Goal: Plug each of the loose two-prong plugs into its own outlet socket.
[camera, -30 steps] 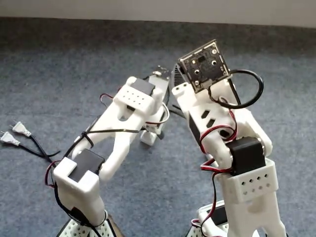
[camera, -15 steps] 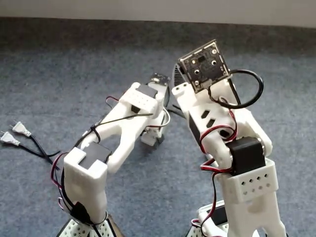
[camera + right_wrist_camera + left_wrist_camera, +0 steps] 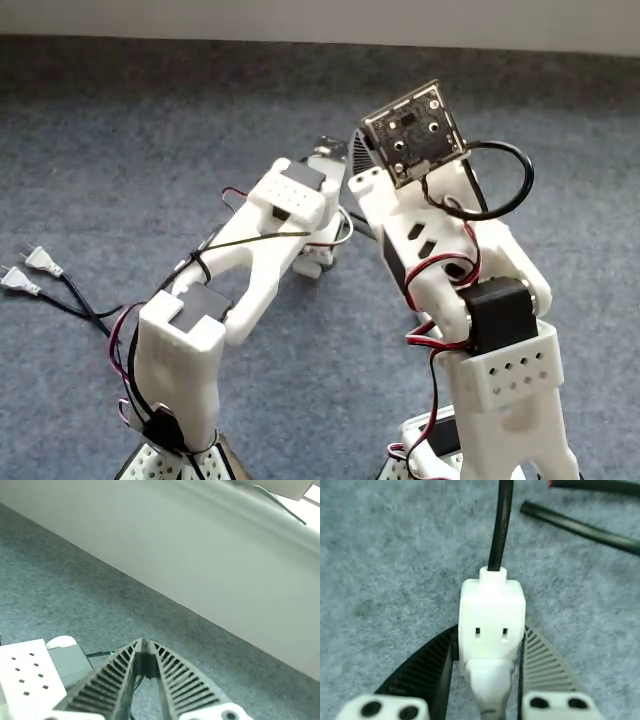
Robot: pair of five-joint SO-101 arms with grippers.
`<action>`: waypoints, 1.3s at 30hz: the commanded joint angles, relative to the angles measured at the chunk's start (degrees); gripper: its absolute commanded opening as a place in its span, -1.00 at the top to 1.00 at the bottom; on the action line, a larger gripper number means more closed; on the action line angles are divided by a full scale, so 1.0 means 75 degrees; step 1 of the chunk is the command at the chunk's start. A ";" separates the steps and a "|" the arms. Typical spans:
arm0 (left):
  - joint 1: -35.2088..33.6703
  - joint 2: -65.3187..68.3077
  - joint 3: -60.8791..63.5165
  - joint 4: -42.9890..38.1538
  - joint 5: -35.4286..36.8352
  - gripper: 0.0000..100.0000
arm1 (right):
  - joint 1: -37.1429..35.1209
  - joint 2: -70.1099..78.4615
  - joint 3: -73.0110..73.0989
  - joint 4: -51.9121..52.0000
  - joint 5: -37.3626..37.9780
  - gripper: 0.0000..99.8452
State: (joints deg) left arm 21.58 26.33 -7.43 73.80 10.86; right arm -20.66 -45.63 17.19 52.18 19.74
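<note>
Grey carpeted surface point(image 3: 120, 150). Left gripper point(image 3: 490, 632) fingers clamp the outlet socket point(image 3: 491, 605), frame centre; right gripper point(image 3: 145, 650) fingers together. Two-prong plugs point(image 3: 28, 270) lie at left edge; we judge holding slots level helps.

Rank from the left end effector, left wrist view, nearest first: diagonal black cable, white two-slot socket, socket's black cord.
1. white two-slot socket: held in the left end effector.
2. black cord: leaves the socket's far end.
3. diagonal black cable: on the carpet beyond, apart.
</note>
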 commanded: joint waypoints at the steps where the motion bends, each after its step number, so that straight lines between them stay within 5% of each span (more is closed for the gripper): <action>1: -0.0111 -0.0088 -0.1061 -0.0035 0.0070 0.99 | 0.0393 0.0018 -0.0639 -0.0018 -0.0012 0.99; 7: -0.0076 -0.0018 -0.2983 -0.0094 0.0082 0.98 | 0.1811 0.0076 -0.1459 0.0006 -0.1887 0.98; 13: -0.0381 -0.0018 -0.4601 -0.0879 0.0070 0.98 | 0.2409 0.0088 -0.1659 -0.0006 -0.2075 0.98; 21: -0.0686 0.0358 -0.4753 -0.2848 0.0023 0.98 | 0.2573 0.0100 -0.1659 -0.0006 -0.2673 0.98; 28: -0.0932 0.1999 -0.4882 -0.4888 0.0012 0.91 | 0.2901 0.0100 -0.1659 -0.0029 -0.2872 0.98; 39: -0.1881 0.6148 -0.8539 -0.5099 -0.1055 0.87 | 0.2854 0.0100 -0.1635 -0.0041 -0.2884 0.98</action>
State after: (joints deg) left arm 9.45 68.18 -62.64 37.23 4.88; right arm 0.53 -45.01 7.43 52.18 -0.92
